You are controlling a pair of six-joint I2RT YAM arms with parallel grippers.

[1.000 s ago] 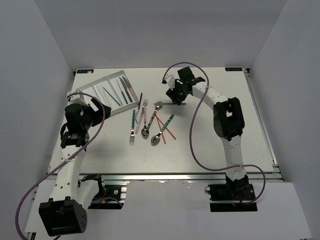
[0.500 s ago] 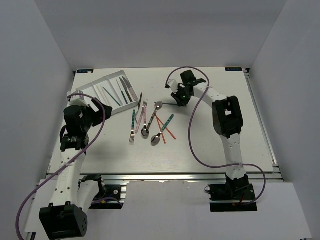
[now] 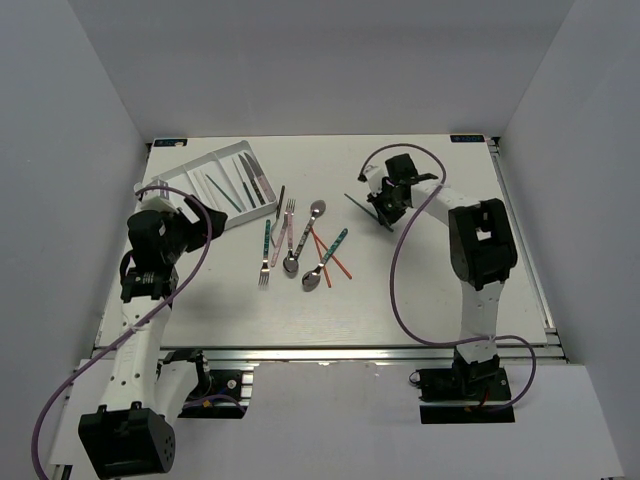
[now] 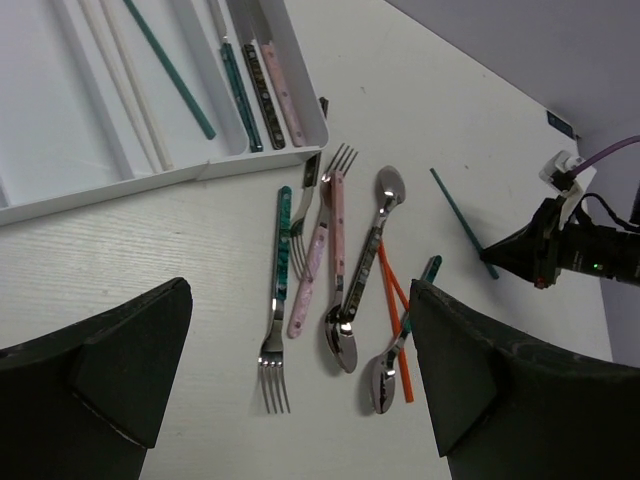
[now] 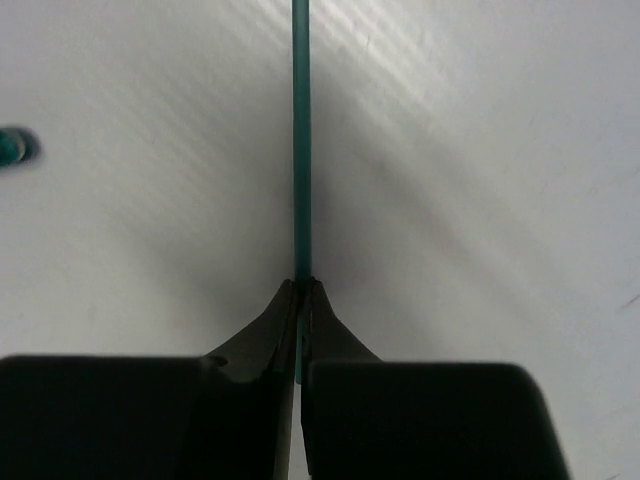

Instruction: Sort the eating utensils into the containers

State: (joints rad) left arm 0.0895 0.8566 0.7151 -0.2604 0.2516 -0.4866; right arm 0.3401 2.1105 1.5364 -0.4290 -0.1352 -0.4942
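Note:
My right gripper (image 5: 301, 285) is shut on one end of a thin teal chopstick (image 5: 300, 140). In the top view that chopstick (image 3: 360, 206) slants away from the right gripper (image 3: 385, 212), right of the loose utensils. Forks, spoons and orange chopsticks (image 3: 300, 245) lie in a cluster at mid-table; a teal-handled fork (image 4: 278, 290), a pink one (image 4: 325, 235) and two spoons (image 4: 352, 285) show in the left wrist view. The white tray (image 3: 190, 172) at the back left holds a teal chopstick (image 4: 170, 70) and knives (image 4: 255, 85). My left gripper (image 4: 298, 290) hangs open left of the cluster.
A dark-handled fork (image 3: 281, 200) lies just outside the tray's right wall. Purple cables loop off both arms (image 3: 395, 290). Grey walls close in the table on three sides, and an aluminium rail (image 3: 350, 352) runs along the near edge.
The right gripper has shut on the teal chopstick and carried it rightward, away from the cluster. The left arm has barely moved and stays open.

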